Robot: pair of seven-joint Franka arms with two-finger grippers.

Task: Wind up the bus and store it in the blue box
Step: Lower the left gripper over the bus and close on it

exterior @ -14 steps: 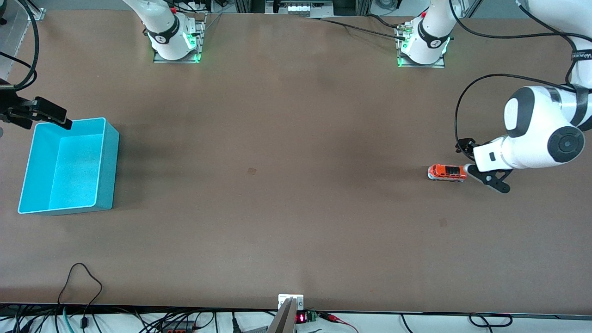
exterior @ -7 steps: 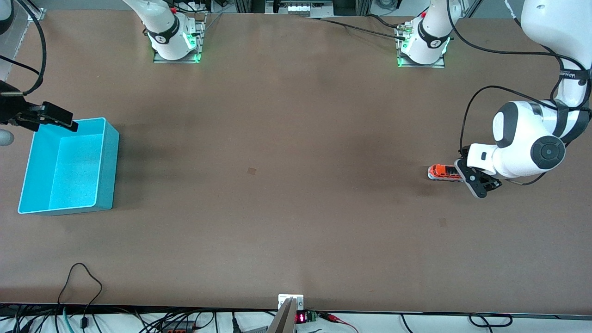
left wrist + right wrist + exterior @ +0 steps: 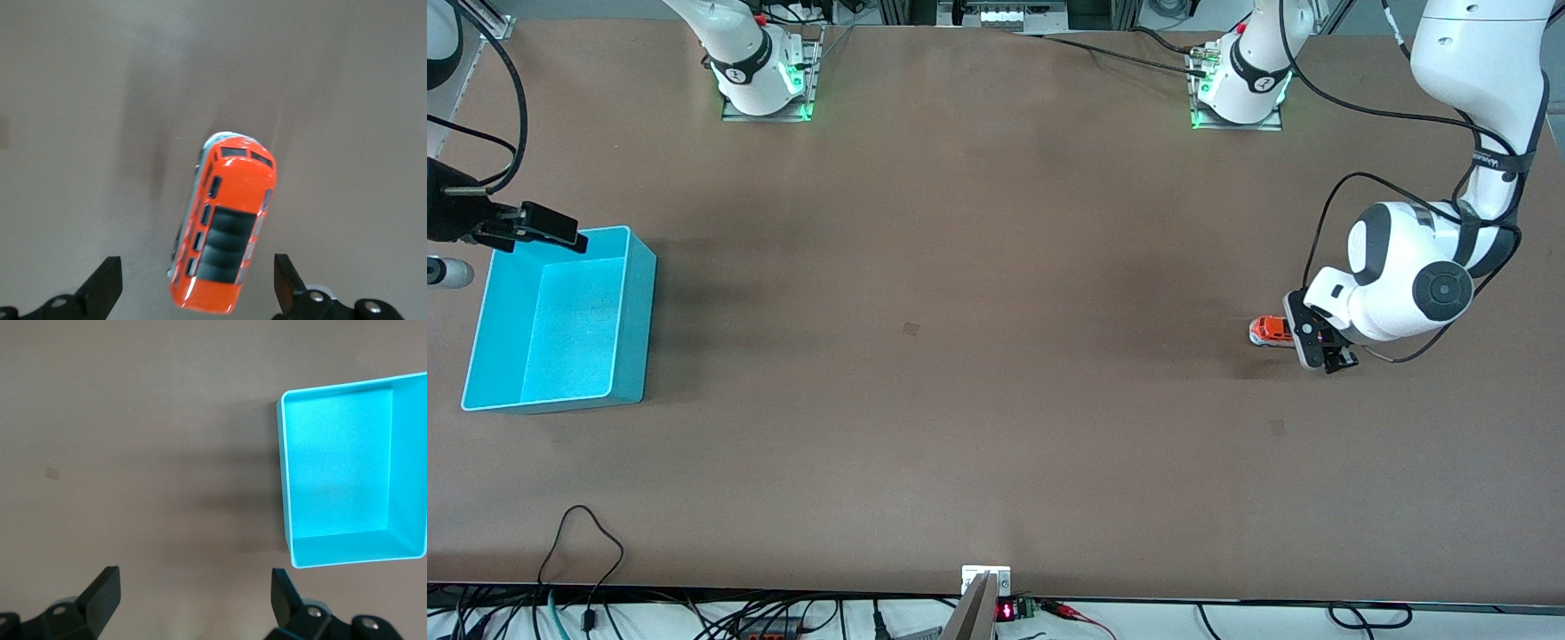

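- Straddling the bus [image 3: 223, 230] at the front view's middle right, on the tabletop [image 3: 996, 356]: left hand [image 3: 197, 290], fingers spread, gripping nothing.
- Hovering at the blue box [image 3: 560, 320], middle-left edge: right hand [image 3: 193, 597], spread, waiting.
- Risk: bus sits skewed between the fingers; closing could twist or roll it free.

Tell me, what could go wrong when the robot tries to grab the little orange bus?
1. The bus lies slanted between the open fingers of the left gripper, so one finger may hit first and spin it.
2. It sits on wheels on the smooth table, so a nudge could roll it away.
3. The blue box sits at the right arm's end, under the waiting right gripper, so the carry is long and a weak grip could drop it.
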